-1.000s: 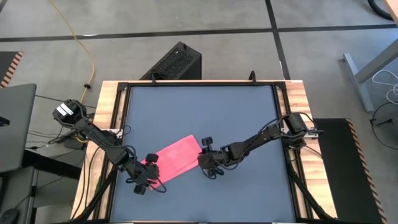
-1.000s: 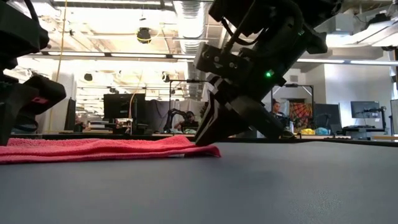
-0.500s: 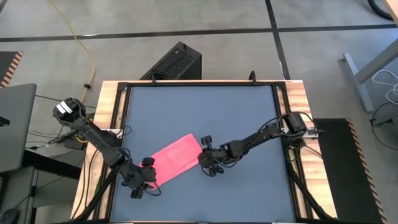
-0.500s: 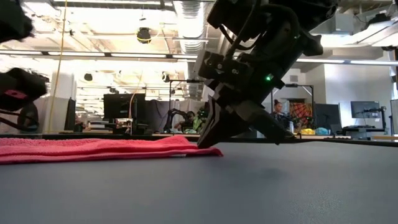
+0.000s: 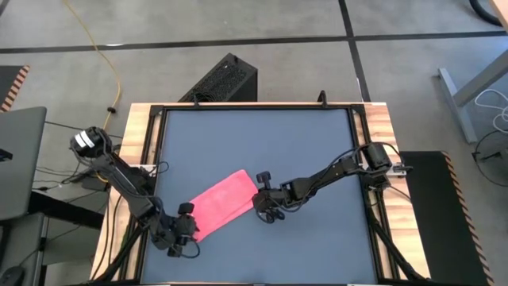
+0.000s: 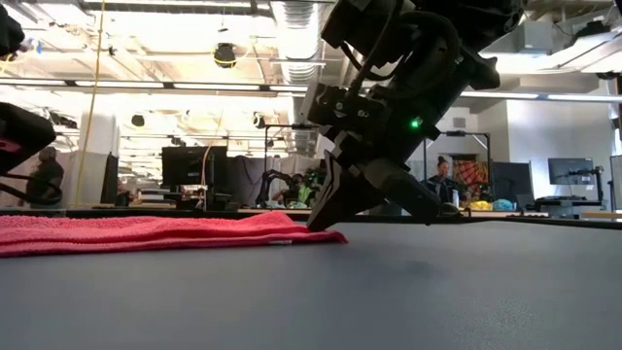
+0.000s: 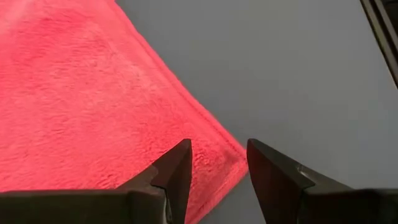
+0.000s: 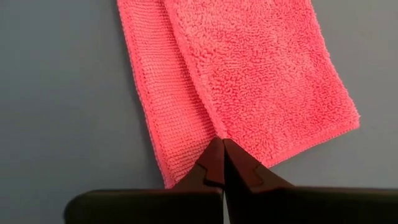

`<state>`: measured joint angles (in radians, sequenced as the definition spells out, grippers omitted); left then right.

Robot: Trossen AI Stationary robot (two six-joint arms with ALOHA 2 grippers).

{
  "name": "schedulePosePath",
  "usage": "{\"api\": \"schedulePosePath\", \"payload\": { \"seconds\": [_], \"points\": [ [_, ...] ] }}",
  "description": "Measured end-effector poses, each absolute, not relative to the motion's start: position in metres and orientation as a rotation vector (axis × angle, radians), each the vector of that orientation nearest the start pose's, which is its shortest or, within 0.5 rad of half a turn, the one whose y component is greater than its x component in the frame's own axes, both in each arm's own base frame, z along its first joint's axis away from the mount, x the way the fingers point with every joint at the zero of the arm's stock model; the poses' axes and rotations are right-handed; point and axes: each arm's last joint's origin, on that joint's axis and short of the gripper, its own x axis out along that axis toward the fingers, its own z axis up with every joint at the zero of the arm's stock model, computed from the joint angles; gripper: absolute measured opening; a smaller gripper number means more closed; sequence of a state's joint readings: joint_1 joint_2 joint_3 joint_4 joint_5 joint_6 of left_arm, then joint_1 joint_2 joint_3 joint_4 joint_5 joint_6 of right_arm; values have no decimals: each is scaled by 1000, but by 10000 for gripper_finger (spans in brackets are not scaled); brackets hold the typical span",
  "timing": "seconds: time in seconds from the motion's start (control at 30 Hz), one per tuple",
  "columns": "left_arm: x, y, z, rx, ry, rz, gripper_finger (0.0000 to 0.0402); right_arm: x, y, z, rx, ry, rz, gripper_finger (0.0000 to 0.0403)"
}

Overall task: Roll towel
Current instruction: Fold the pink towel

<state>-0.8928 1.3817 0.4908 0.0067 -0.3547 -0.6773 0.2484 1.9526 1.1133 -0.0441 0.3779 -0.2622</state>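
The pink towel [image 5: 222, 202] lies flat on the dark grey table [image 5: 262, 143], folded into a slanting strip near the left front; it also shows in the low view [image 6: 146, 233]. My right gripper [image 5: 264, 205] is shut at the towel's right short end [image 8: 222, 146]. My left gripper [image 5: 189, 225] is open above the towel's near left corner [image 7: 239, 155], one finger over the cloth and one beyond its edge. In the low view the left gripper [image 6: 19, 136] stands clear above the towel. My right gripper has its shut fingertips [image 8: 214, 163] on the edge of the towel's upper layer [image 8: 214, 127], near the middle of the right short end. The fingers slant down from the table's right side [image 6: 326, 226]. The towel lies flat on the table; how much cloth is between the tips is hidden.
Black frame rails [image 5: 143, 159] run along the table's left and right sides. A black box [image 5: 226, 79] stands on the floor beyond the far edge. A laptop [image 5: 16, 159] sits left of the table. Bare table surface lies far and right of the towel.
My left gripper has drawn back toward the table's near left corner and risen above the towel's left end. The towel and my right gripper have stayed in place.
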Motion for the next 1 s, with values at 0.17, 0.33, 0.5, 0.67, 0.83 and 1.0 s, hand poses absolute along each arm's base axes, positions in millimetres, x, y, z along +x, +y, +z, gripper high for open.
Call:
{"api": "schedulePosePath", "payload": {
  "seconds": [0.17,0.33,0.5,0.67,0.83,1.0],
  "points": [
    [155,-178,124,-81,870,-228,143,378,84,133,-514,854,-17,16],
    [155,-178,124,-84,866,-226,142,378,84,133,-488,857,-29,16],
    [155,-178,125,-80,865,-229,124,378,84,133,-486,857,-31,16],
    [155,-178,125,-79,869,-231,98,378,84,133,-477,856,-36,16],
    [155,-178,125,-65,866,-235,58,378,84,133,-476,856,-37,16],
    [155,-177,125,-62,864,-234,6,378,83,133,-478,856,-43,16]
  ]
}}
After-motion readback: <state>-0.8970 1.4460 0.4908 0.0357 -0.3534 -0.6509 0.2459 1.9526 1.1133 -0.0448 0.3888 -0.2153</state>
